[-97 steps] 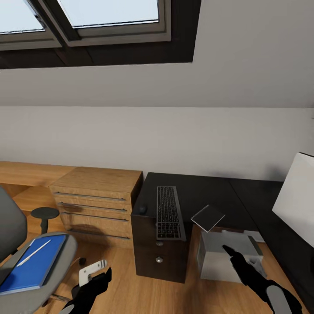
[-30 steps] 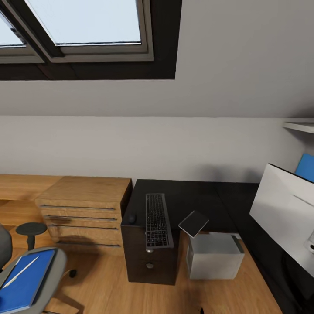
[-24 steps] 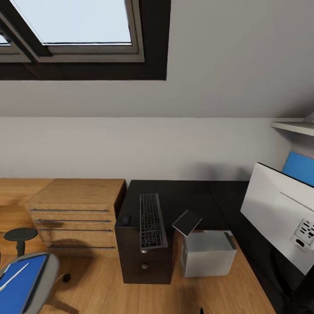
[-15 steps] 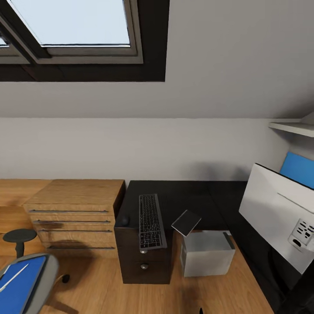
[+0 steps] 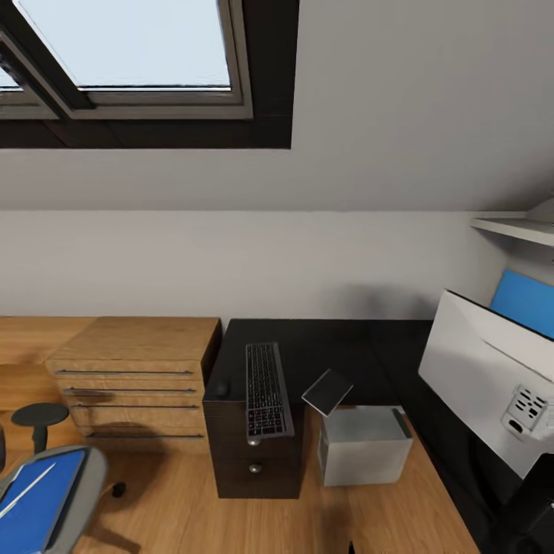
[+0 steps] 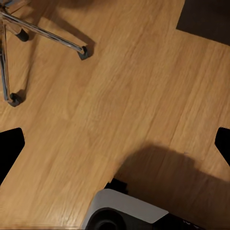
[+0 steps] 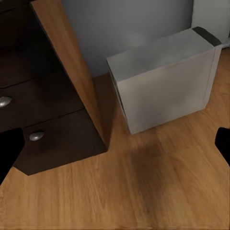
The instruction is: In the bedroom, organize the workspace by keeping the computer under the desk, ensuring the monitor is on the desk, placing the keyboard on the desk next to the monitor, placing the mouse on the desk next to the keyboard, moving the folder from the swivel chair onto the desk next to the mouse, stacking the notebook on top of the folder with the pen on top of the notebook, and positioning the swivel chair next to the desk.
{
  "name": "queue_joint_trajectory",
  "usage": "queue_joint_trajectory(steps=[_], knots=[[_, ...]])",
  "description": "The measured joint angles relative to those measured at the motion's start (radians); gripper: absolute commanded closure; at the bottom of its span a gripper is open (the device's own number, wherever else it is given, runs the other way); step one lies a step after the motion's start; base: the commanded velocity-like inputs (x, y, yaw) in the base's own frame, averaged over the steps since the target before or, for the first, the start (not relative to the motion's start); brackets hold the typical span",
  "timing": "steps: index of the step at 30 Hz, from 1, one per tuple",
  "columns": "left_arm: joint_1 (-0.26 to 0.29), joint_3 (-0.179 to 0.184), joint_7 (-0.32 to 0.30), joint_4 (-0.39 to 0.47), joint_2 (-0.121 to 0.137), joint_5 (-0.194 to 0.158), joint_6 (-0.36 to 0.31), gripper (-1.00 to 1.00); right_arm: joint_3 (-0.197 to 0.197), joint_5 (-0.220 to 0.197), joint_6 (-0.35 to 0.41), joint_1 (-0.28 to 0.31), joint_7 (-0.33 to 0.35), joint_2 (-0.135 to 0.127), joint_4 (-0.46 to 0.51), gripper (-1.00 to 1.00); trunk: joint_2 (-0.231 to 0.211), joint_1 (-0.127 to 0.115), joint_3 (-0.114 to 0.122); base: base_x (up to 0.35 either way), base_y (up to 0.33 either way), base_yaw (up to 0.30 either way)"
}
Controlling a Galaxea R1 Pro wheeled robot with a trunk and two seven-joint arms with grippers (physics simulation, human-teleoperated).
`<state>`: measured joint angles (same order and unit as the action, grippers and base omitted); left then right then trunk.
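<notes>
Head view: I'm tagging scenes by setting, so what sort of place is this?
Probably a home office corner in an attic room: a skylight sits in the sloped ceiling above a black desk with a keyboard and monitor, and a swivel chair stands on the wood floor.

Head view high, facing desk (image 5: pixel 338 346); right wrist low, sharing computer (image 7: pixel 163 81)

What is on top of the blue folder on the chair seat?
A thin white pen lies diagonally on the folder. The frame edge cuts the folder off, so anything on its hidden part cannot be seen.
</notes>
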<state>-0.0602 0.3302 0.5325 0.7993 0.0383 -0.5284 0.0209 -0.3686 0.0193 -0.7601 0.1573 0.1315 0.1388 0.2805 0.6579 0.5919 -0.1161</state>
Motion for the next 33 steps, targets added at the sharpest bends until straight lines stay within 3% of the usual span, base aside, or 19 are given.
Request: queue_joint_trajectory(steps=[15, 33], knots=[[0.000, 0.000, 0.000, -0.001, 0.000, -0.002, 0.000, -1.00, 0.003, 0.000, 0.000, 0.000, 0.000, -0.001, -0.009, -1.00, -0.105, -0.057, 0.047, -0.290, 0.000, 0.000], [0.000, 0.000, -0.001, -0.001, -0.001, -0.003, 0.000, -1.00, 0.002, 0.038, 0.000, 0.000, 0.003, -0.001, -0.009, -1.00, -0.231, -0.127, 0.103, -0.036, 0.000, 0.000]])
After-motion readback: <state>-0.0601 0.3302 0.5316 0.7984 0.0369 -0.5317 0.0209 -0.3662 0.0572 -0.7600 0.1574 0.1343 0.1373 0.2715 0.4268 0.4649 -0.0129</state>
